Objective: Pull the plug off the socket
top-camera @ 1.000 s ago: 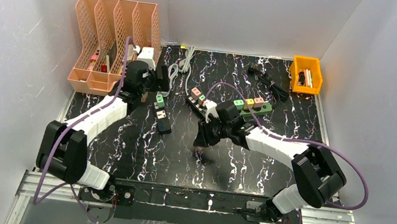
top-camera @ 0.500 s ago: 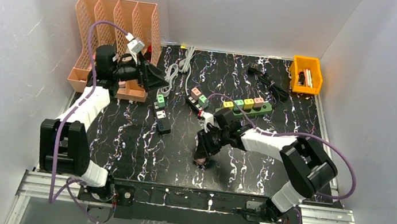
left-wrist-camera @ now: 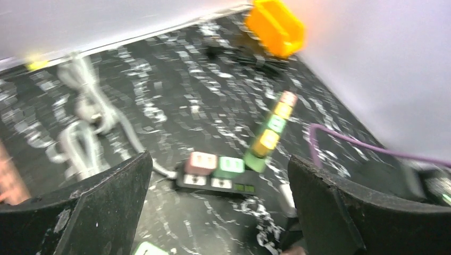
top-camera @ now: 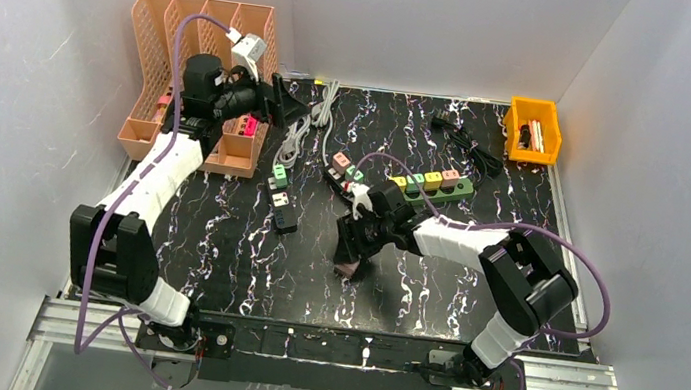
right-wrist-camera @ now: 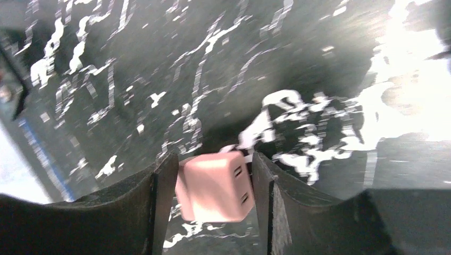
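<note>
Left arm [top-camera: 164,166] swung rearward; right fingers [right-wrist-camera: 133,212] release pink plug [right-wrist-camera: 213,194]

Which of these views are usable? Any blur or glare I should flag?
Left wrist: motion-blurred throughout, the green power strip and orange bin smeared. Right wrist: table streaked, blown-out glare at upper right, though the pink plug reads clearly. Top external: sharp, evenly lit.

The pink cube-shaped plug [right-wrist-camera: 215,186] looks smooth satin plastic, the black white-veined tabletop [top-camera: 215,238] glossy, and the orange bin [top-camera: 532,131] at 2 o'clock and peach latticed file rack [top-camera: 154,49] at 10 o'clock moulded plastic.
</note>
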{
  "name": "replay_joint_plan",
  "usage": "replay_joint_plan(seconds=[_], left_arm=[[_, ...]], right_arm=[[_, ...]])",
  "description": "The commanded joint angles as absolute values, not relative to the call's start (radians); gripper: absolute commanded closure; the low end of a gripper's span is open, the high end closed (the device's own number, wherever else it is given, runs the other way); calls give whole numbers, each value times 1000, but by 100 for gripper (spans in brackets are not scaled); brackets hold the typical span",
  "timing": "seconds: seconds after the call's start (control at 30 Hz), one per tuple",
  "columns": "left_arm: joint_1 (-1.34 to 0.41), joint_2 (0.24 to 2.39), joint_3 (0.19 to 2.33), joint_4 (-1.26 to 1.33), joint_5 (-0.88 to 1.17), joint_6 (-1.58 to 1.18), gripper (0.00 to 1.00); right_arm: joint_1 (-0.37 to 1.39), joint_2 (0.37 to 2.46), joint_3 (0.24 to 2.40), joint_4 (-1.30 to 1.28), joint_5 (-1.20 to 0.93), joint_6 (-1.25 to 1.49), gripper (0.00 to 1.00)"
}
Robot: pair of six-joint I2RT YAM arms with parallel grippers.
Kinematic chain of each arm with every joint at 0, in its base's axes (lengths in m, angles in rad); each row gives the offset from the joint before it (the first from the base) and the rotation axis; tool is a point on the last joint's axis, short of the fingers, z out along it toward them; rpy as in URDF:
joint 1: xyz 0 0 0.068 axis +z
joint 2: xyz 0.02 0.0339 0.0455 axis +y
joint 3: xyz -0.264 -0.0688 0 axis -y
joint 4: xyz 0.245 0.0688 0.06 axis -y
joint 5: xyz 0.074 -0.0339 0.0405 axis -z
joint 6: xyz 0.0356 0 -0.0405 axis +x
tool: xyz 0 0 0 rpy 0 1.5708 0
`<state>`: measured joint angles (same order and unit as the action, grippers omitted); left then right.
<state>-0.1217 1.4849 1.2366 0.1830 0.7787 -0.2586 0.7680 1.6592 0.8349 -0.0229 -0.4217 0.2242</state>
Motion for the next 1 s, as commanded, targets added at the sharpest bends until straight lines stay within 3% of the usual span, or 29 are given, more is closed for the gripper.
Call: replay_joint_plan(seconds=[0.0,0.07,0.13,0.23,0.37,0.5,0.6,0.73,0.97], left_arm=[[-127,1414,1239,47,257,-232,2],[-127,1368,1185,90,135,-241,2],[-127,1308,1119,141,71,-231,2],[-124,1233,1021,222,122,-192,2],[-121,1151,950,223,470,-24,2],[-105,1175,1080,-28,851,120,2],[-67,1240,1149,-97,1002,87,2],[-55,1174,1064,112,878,-80,2],[-45,1214,1023,164,334,-212,2]], right_arm=[[762,1657,920,-18,-199,167,37],[762,1639,953,-5,-148,160,31],[762,1599,962,39,-99,161,3],[762,1511,932,162,-42,181,2],[761,1482,893,333,9,245,2],[762,1577,1006,270,-59,285,2],[761,1629,1070,263,-103,332,2],[802,1653,1087,348,26,331,2],[818,1749,1095,587,40,349,2]])
